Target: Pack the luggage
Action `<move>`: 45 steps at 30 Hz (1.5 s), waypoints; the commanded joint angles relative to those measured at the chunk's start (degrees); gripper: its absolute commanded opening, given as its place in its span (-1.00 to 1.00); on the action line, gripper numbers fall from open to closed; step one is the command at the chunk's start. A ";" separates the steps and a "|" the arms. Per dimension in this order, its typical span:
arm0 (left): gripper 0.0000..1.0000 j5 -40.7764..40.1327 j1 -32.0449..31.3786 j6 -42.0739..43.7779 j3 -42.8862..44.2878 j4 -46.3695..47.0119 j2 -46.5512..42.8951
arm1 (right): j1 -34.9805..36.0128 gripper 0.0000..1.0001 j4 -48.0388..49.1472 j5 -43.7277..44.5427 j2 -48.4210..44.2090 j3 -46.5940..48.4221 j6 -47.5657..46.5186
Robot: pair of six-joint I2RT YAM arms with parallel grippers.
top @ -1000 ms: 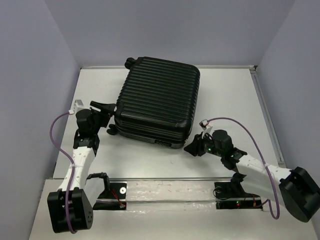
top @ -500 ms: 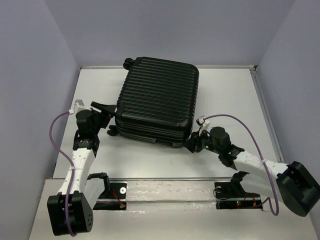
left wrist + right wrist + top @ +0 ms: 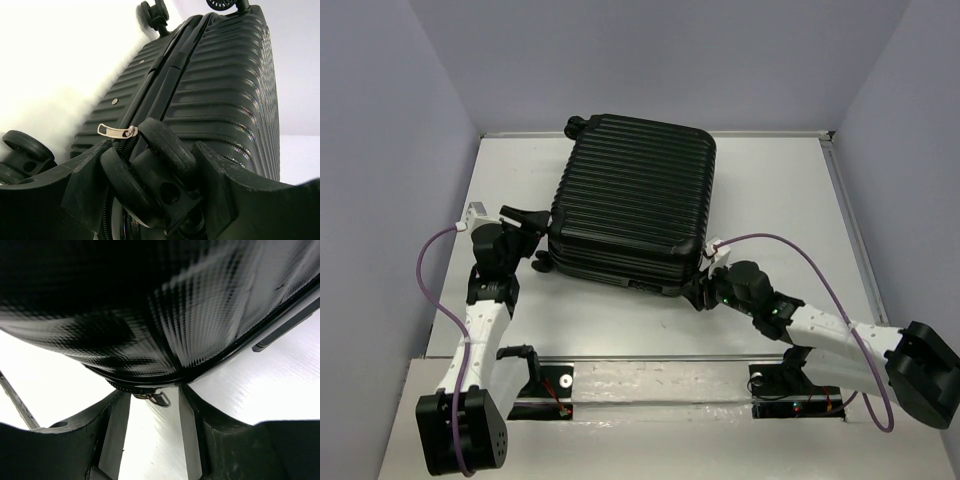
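Observation:
The luggage (image 3: 635, 200), a ribbed black hard-shell case, lies shut and flat on the white table. My left gripper (image 3: 538, 248) is at its near-left corner. In the left wrist view my left gripper (image 3: 152, 165) is shut on a twin caster wheel (image 3: 167, 145), one finger on each side of it. A silver zipper pull (image 3: 115, 131) hangs just above that wheel. My right gripper (image 3: 702, 290) is at the near-right corner. In the right wrist view it (image 3: 152, 407) stands open under the shell (image 3: 150, 315), and a small zipper pull (image 3: 158, 399) dangles between the fingers, touching neither.
The table's (image 3: 770, 190) raised edges and grey walls close in the left, right and back. Another wheel (image 3: 578, 125) sticks out at the luggage's far-left corner and another (image 3: 22, 150) near my left gripper. A metal rail (image 3: 660, 385) with the arm mounts runs along the near edge.
My right arm has stayed at the luggage's near-right corner, and its jaws have opened wider. The left gripper has stayed on the wheel.

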 commanded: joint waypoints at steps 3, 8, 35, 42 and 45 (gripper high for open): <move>-0.88 5.67 -0.93 1.37 -0.92 4.34 -2.45 | 0.79 -0.14 7.40 1.73 -3.89 4.94 -0.86; -0.89 5.76 -0.93 1.20 -1.98 4.87 -2.71 | 1.31 -0.56 9.15 1.20 -3.64 5.47 -0.51; -0.88 -4.52 -22.28 -2.49 -14.90 1.43 -19.51 | 16.77 -0.86 -6.77 8.15 22.88 38.43 7.57; -0.88 -9.35 -36.50 -3.20 -11.83 1.97 -17.39 | 21.70 -0.86 0.62 8.75 31.46 39.59 5.74; -0.88 -9.88 -40.38 -4.07 -11.30 2.31 -16.52 | 16.81 -0.86 0.46 8.68 25.30 33.71 4.24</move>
